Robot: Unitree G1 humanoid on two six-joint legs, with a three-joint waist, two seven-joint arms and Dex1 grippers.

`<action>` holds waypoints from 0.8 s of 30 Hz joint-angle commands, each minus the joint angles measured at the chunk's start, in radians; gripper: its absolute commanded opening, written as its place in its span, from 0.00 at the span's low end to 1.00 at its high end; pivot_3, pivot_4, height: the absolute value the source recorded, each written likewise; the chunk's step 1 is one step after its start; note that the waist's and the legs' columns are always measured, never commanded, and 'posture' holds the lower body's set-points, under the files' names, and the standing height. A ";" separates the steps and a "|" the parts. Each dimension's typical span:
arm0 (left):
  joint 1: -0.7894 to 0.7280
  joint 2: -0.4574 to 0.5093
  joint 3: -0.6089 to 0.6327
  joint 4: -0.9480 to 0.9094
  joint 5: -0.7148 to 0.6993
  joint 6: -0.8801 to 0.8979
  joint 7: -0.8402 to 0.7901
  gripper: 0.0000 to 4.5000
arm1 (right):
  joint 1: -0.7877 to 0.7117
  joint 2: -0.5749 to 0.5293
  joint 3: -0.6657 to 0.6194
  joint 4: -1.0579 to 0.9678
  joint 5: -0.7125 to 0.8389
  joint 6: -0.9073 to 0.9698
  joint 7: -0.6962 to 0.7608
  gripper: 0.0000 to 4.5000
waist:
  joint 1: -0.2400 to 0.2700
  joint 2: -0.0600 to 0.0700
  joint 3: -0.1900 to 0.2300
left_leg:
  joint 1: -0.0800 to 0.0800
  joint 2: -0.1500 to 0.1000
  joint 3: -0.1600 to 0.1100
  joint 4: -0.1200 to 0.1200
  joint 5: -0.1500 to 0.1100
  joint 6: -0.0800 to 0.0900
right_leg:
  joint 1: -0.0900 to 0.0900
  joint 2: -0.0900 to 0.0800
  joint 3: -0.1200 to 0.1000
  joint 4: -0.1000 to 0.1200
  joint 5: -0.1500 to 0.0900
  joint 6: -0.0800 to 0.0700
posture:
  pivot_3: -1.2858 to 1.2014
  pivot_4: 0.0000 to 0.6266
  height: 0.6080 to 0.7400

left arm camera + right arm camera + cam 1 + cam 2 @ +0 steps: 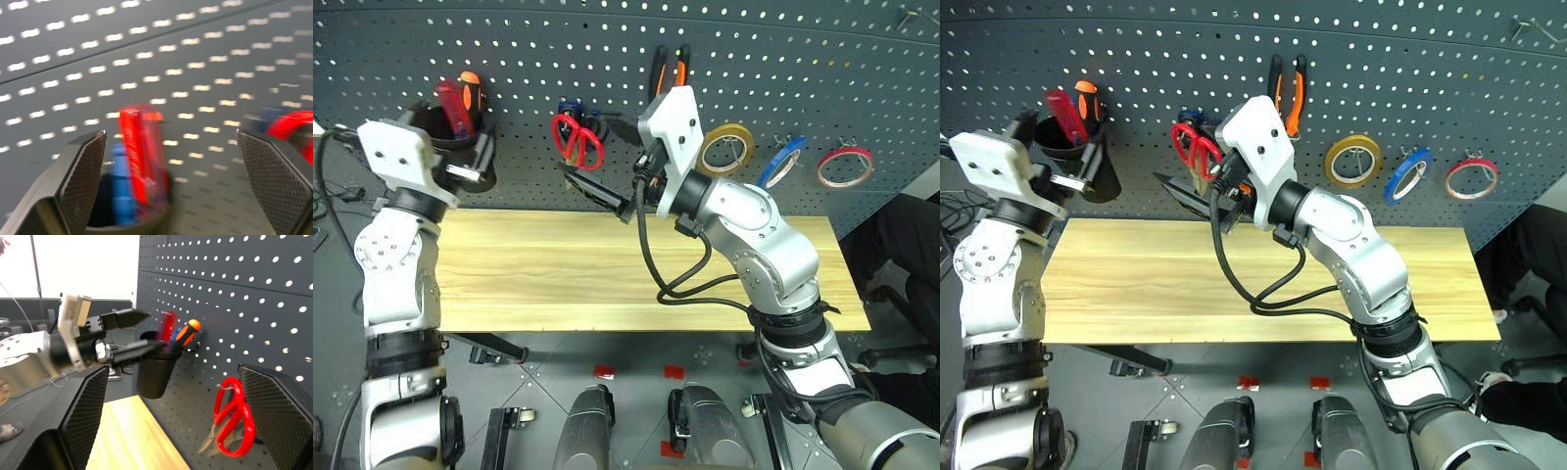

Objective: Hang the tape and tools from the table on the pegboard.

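On the pegboard (1410, 59), the tape (1408, 174) shows no readable label

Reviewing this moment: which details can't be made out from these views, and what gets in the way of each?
- Blue-handled scissors: mostly covered by the red-handled scissors in the eye views.
- Pliers: lower part hidden behind the right arm.
- Black cup: the red screwdriver and its neighbours are smeared by motion blur in the left wrist view.
- Right gripper: its far finger overlaps the pegboard; contact unclear.
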 commanded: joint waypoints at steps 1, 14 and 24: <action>0.109 -0.017 0.025 -0.079 -0.031 0.141 0.027 0.99 | 0.070 -0.034 -0.033 -0.073 0.013 -0.007 -0.005 1.00 | -0.001 0.000 -0.007 | 0.002 0.000 0.000 0.000 0.000 0.000 | 0.001 0.000 0.001 0.000 0.000 0.000 | 0.47 0.27 1.00; 0.292 -0.131 0.095 -0.073 0.026 0.327 0.219 0.99 | 0.474 -0.038 -0.147 0.116 -0.191 -0.252 -0.284 1.00 | 0.007 0.001 -0.034 | 0.008 0.000 0.000 -0.001 -0.002 0.004 | 0.002 0.001 0.003 0.006 0.002 -0.002 | 0.47 0.24 1.00; 0.313 -0.179 0.092 -0.041 0.055 0.268 0.240 0.99 | 0.531 -0.087 -0.233 0.386 -0.254 -0.457 -0.345 1.00 | 0.009 0.006 -0.062 | 0.009 0.000 0.002 -0.001 -0.002 0.005 | 0.003 0.002 0.004 0.006 0.002 -0.002 | 0.48 0.19 1.00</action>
